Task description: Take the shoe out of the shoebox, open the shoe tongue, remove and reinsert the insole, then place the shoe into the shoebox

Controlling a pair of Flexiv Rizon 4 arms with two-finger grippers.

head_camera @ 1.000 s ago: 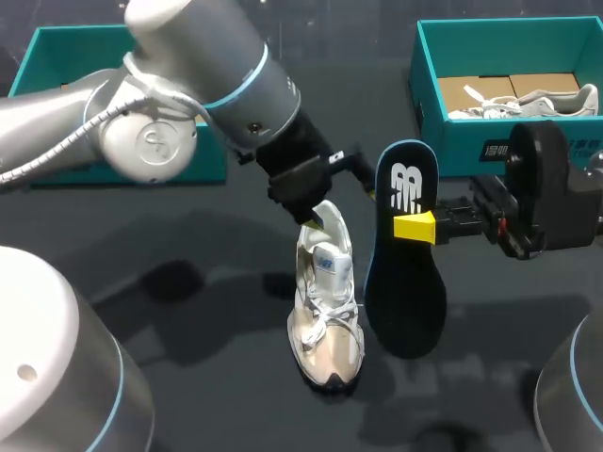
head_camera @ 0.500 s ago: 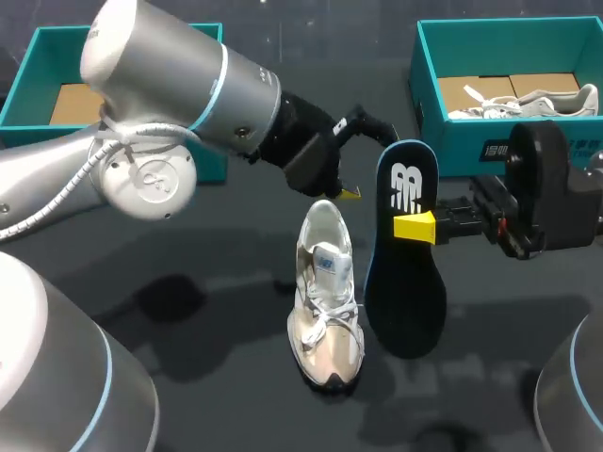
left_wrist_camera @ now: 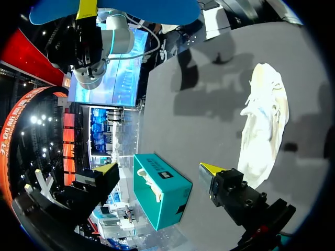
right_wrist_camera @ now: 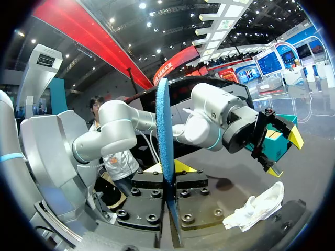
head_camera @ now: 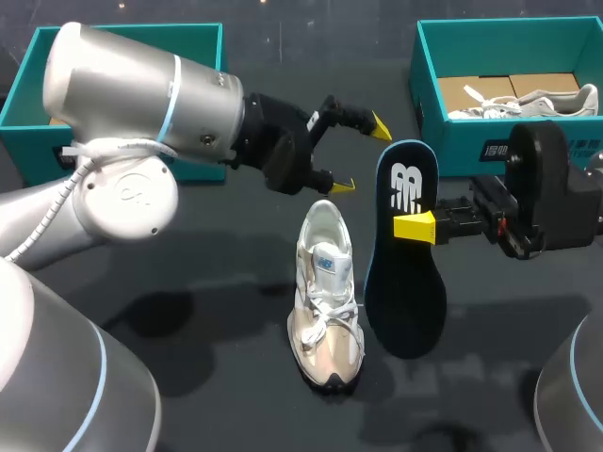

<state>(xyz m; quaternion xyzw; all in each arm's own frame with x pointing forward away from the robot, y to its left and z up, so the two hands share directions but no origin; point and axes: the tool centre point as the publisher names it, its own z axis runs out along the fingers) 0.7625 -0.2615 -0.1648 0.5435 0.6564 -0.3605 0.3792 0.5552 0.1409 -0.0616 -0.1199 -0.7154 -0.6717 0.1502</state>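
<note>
A white and beige shoe (head_camera: 327, 292) stands upright on the dark table, toe toward the front edge; it also shows as the shoe (left_wrist_camera: 267, 125) and the shoe (right_wrist_camera: 256, 206). Just right of it hangs the dark blue insole (head_camera: 405, 254), heel end up, with my right gripper (head_camera: 419, 228) shut on its middle. In the right wrist view the insole (right_wrist_camera: 163, 130) stands edge-on between the fingers of the right gripper (right_wrist_camera: 167, 168). My left gripper (head_camera: 363, 155) hovers open and empty above and behind the shoe's heel, also seen as the left gripper (right_wrist_camera: 284, 153).
A teal shoebox (head_camera: 429, 89) at the back right holds another white shoe (head_camera: 537, 102); the same shoebox (left_wrist_camera: 159, 191) lies ahead of the left gripper (left_wrist_camera: 157, 170). A second teal box (head_camera: 33, 66) sits at the back left, behind my left arm.
My left gripper has lifted off the shoe's heel opening and drawn up and back, turning so its open fingers point right. The right gripper and insole have not moved.
</note>
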